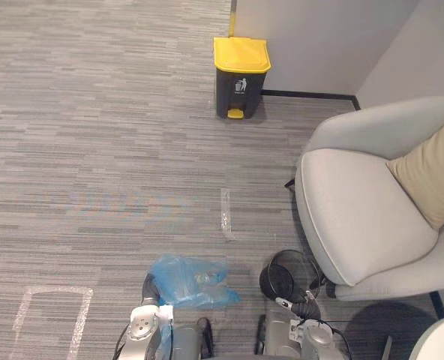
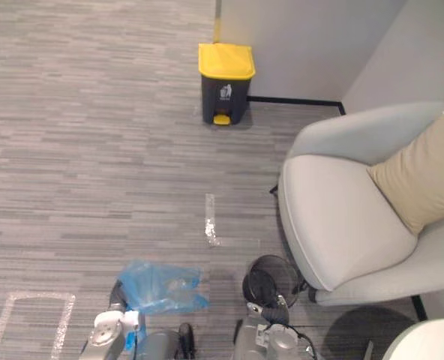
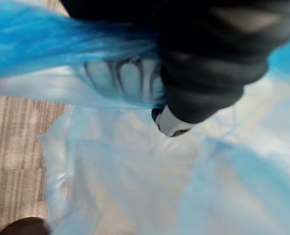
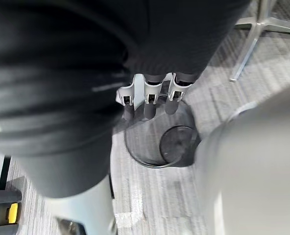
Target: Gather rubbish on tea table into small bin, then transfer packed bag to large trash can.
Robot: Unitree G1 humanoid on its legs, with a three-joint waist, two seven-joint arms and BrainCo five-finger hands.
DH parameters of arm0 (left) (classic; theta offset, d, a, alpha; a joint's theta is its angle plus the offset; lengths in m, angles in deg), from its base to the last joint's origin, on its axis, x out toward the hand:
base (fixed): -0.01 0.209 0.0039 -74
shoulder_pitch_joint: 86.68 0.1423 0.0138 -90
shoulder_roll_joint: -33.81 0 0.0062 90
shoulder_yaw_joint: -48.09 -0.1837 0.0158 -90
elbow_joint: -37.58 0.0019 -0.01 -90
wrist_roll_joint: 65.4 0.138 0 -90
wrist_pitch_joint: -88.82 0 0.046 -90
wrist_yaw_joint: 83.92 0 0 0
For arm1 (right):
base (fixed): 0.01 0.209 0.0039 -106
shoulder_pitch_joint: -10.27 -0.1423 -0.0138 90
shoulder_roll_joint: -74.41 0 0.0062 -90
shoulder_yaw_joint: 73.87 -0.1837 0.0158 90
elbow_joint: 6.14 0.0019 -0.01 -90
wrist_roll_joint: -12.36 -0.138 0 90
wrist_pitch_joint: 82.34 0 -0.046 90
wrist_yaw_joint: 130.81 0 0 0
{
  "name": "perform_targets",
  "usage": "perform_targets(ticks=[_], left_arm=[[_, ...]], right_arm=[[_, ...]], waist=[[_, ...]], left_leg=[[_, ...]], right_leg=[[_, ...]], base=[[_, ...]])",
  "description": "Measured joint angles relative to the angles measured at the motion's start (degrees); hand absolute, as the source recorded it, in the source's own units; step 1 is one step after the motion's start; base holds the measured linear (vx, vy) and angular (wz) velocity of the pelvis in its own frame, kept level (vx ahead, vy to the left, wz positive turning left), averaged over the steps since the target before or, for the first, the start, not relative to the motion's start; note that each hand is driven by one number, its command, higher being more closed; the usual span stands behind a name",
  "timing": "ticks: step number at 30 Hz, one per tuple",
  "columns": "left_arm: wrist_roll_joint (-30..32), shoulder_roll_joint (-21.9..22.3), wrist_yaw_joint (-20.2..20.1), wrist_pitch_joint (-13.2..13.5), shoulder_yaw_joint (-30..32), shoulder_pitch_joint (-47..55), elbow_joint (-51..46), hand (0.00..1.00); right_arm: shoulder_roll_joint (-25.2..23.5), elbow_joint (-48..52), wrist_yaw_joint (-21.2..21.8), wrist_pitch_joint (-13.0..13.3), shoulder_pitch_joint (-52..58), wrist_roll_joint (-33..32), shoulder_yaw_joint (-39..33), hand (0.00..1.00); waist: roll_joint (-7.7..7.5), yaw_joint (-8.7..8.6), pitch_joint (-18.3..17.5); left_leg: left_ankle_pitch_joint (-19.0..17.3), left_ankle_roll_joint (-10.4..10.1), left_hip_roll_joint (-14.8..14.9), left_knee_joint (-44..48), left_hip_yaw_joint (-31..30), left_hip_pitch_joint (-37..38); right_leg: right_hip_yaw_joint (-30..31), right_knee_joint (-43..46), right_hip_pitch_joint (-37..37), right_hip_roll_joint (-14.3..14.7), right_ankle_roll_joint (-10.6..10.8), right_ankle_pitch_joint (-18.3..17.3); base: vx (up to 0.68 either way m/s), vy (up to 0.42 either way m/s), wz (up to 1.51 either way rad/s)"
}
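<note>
A blue plastic bag (image 1: 190, 281) with rubbish inside hangs low over the carpet, bunched at its left end in my left hand (image 1: 151, 288). In the left wrist view the hand's fingers (image 3: 125, 78) show through the blue film, curled round the bag (image 3: 135, 171). The small black mesh bin (image 1: 288, 274) stands empty beside the armchair; my right hand (image 1: 306, 307) hovers at its near rim, fingers (image 4: 146, 100) relaxed and pointing down at the bin (image 4: 159, 144). The large trash can (image 1: 241, 75), dark with a shut yellow lid, stands far ahead against the wall.
A light grey armchair (image 1: 357, 210) with a beige cushion (image 1: 432, 176) takes the right side. A white table edge (image 1: 441, 341) shows at the bottom right. Tape marks lie on the carpet (image 1: 226, 214), and a taped rectangle (image 1: 53, 319) at the lower left.
</note>
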Motion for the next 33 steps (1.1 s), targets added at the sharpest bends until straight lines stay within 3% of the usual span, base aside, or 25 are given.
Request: perform_targets(ticks=[2,3,4,5,6,7,8,11,13,14,15,16,17,20,23,25,26,27,29,31,32,33], left_arm=[[0.03,0.50,0.01,0.04,-0.18,-0.39,0.00,1.00],[0.02,1.04,0.03,-0.08,0.05,-0.63,0.24,1.00],[0.03,2.51,0.00,-0.09,0.00,-0.69,-0.76,1.00],[0.02,3.81,-0.06,-0.08,0.15,-0.23,-2.12,1.00],[-0.03,4.41,-0.09,-0.07,0.56,-0.01,-2.63,1.00],[-0.07,5.42,-0.20,-0.04,1.20,0.37,-3.71,1.00],[-0.07,5.88,-0.26,-0.05,1.19,0.11,-4.01,1.00],[-0.03,6.26,-0.49,-0.01,1.43,-0.39,-5.65,1.00],[-0.02,6.34,-0.50,0.00,1.92,-0.45,-5.96,1.00],[0.00,6.52,-0.45,0.00,2.12,-0.30,-5.95,1.00],[0.00,7.28,-0.34,0.04,2.08,0.13,-6.01,1.00],[-0.01,7.83,-0.33,0.12,2.11,0.48,-5.78,1.00],[-0.03,6.71,-0.08,-0.60,2.57,-1.12,-3.96,1.00],[-0.03,6.60,-0.03,-1.08,2.80,-0.58,-6.41,1.00],[-0.05,5.92,-0.01,-1.17,1.94,1.62,-7.02,1.00],[-0.07,5.71,0.15,-1.26,1.76,1.44,-7.00,1.00],[-0.08,5.67,0.71,-1.23,1.10,1.27,-6.99,1.00],[-0.10,5.69,1.00,-1.22,0.78,1.22,-6.99,1.00],[-0.12,5.65,1.14,-1.17,0.21,0.98,-6.63,1.00],[-0.15,5.50,1.14,-0.97,1.21,-0.62,-3.93,1.00],[-0.15,5.22,1.18,-0.94,1.70,-1.08,-2.90,1.00],[-0.14,5.47,1.30,-1.02,2.24,-2.09,-0.51,1.00]], right_arm=[[-0.07,0.36,-0.07,0.08,1.29,-0.20,-0.92,0.00],[0.00,0.38,-0.03,0.06,1.40,-0.23,-1.12,0.00],[0.52,1.45,-0.01,0.02,1.05,-0.15,-1.14,0.00],[0.72,3.26,0.06,0.07,1.05,-0.16,-0.59,0.00],[0.40,4.19,0.08,0.05,1.06,-0.24,-0.10,0.00],[-0.22,5.38,0.08,0.17,0.74,-0.66,0.49,0.00],[-0.70,6.69,0.07,0.25,0.54,-1.35,0.76,0.00],[-0.82,8.20,-0.04,0.48,0.22,-2.30,0.86,0.00],[-0.79,8.97,-0.25,0.49,0.24,-2.31,0.00,0.00],[-0.65,9.02,-0.48,0.50,0.46,-2.31,-0.52,0.00],[-0.09,9.05,-0.62,0.49,1.32,-2.31,-0.88,0.00],[0.32,8.42,-0.61,0.43,1.59,-2.27,-1.50,0.00],[-1.69,7.37,-0.77,-0.25,1.37,-2.38,-2.28,0.00],[-3.51,6.93,-0.53,-0.28,1.63,-2.19,-1.92,0.00],[-3.46,7.21,-0.22,-0.29,2.08,-2.05,-0.85,0.00],[-3.41,7.20,-0.20,-0.39,2.73,-1.80,0.25,0.00],[-3.40,7.13,-0.19,-0.75,3.15,-0.83,0.46,0.00],[-3.40,7.12,-0.22,-0.85,3.18,-0.43,0.46,0.00],[-3.40,7.09,-0.27,-0.86,2.82,0.15,0.47,0.00],[-3.40,5.47,-0.34,-0.81,1.94,0.18,0.39,0.00],[-3.34,4.40,-0.31,-0.76,1.96,0.19,0.46,0.00],[-2.31,3.69,-0.32,-0.82,1.00,0.19,0.34,0.00]], waist=[[-0.78,-1.57,-0.50],[0.04,-1.86,-0.34],[1.98,-1.28,-0.15],[2.89,-0.74,0.27],[3.24,-0.42,0.51],[3.28,0.58,0.50],[2.69,1.84,0.53],[1.24,2.82,1.11],[0.94,3.35,1.14],[1.09,3.85,1.01],[2.54,4.58,0.24],[3.00,5.10,0.12],[0.22,4.62,-0.54],[-0.43,5.42,-0.83],[-0.34,5.44,-0.57],[-0.29,4.54,-0.49],[0.03,4.06,-0.26],[0.00,3.91,-0.25],[-0.16,2.92,-0.25],[-0.54,2.18,-0.37],[-1.38,2.07,-0.66],[0.27,1.72,-0.11]], left_leg=[[-2.71,-3.28,-0.71,0.83,-3.00,4.79],[-3.13,-3.95,-0.07,2.38,-3.21,4.92],[-2.38,-5.49,2.66,10.75,-1.39,2.59],[1.14,-8.55,5.13,22.45,1.14,-0.74],[3.47,-8.44,7.07,29.05,2.16,-3.18],[3.37,-6.96,10.47,38.74,4.57,-6.41],[2.07,-5.64,12.02,41.97,6.67,-9.30],[0.11,-3.37,13.07,37.10,8.83,-15.53],[0.42,-3.64,12.93,28.05,8.18,-18.89],[3.57,-4.97,11.61,18.62,6.17,-19.87],[11.67,-5.36,11.59,6.80,2.78,-19.11],[17.52,-6.54,11.95,4.05,1.17,-18.79],[15.73,-5.23,9.62,6.21,3.18,-19.01],[7.64,-4.08,9.43,10.73,7.08,-16.55],[2.50,-3.73,8.38,10.06,11.89,-8.64],[0.65,-4.19,7.77,7.99,12.90,-4.05],[-0.12,-4.00,7.62,6.15,13.07,-1.92],[-0.27,-4.22,7.60,5.27,13.12,-0.99],[-0.74,-5.79,7.72,2.62,13.46,2.49],[-1.54,-7.03,7.70,1.27,13.11,4.97],[-1.84,-7.58,7.01,0.79,12.02,5.92],[-2.10,-8.03,7.81,0.11,10.15,6.72]], right_leg=[[0.33,-5.29,1.24,1.75,-4.61,7.84],[-0.19,-4.34,2.06,1.80,-5.02,6.71],[-2.60,-5.03,5.25,2.84,-6.18,5.62],[-2.74,-7.53,9.49,4.38,-6.44,4.52],[-2.30,-9.33,12.34,5.29,-6.79,4.04],[-0.78,-12.09,16.84,6.70,-7.17,3.58],[0.79,-13.83,20.07,6.75,-7.30,3.50],[2.90,-17.69,26.45,4.64,-7.26,3.48],[4.37,-18.54,28.97,2.82,-6.06,2.78],[5.32,-18.36,30.26,1.59,-3.23,1.12],[6.49,-17.80,31.35,1.45,0.43,-1.30],[7.61,-17.32,31.92,1.49,2.43,-3.60],[8.77,-17.01,31.50,-1.49,2.43,-4.06],[13.34,-11.53,30.75,-3.90,4.10,-0.80],[16.77,13.82,20.37,-6.34,8.83,3.16],[13.34,26.63,11.54,-5.70,6.41,0.87],[9.80,26.89,7.96,-5.39,4.48,-0.66],[8.09,25.93,6.53,-5.26,3.64,-1.38],[1.77,14.85,1.74,-4.44,1.83,-2.27],[2.21,-0.44,0.65,-0.98,0.62,2.37],[3.32,-4.32,1.27,-0.07,-1.62,8.28],[2.93,-4.12,2.41,0.95,-3.49,8.44]], base=[[0.65,-0.079,1.03],[0.70,-0.089,0.71],[0.69,-0.098,0.31],[0.69,-0.097,0.11],[0.79,-0.076,-0.19],[0.62,-0.020,-0.42],[0.59,0.010,-0.46],[0.51,0.071,-0.38],[0.51,0.189,-0.49],[0.46,0.259,-0.62],[0.48,0.329,-0.74],[0.55,0.366,-0.47],[0.51,0.346,-0.29],[0.34,0.262,-0.58],[0.30,0.241,-0.83],[0.32,0.111,-0.29],[0.31,0.038,-0.06],[0.42,-0.019,0.03],[0.43,-0.072,0.06],[0.48,-0.145,0.18],[0.43,-0.122,0.22],[0.42,-0.079,0.01]])
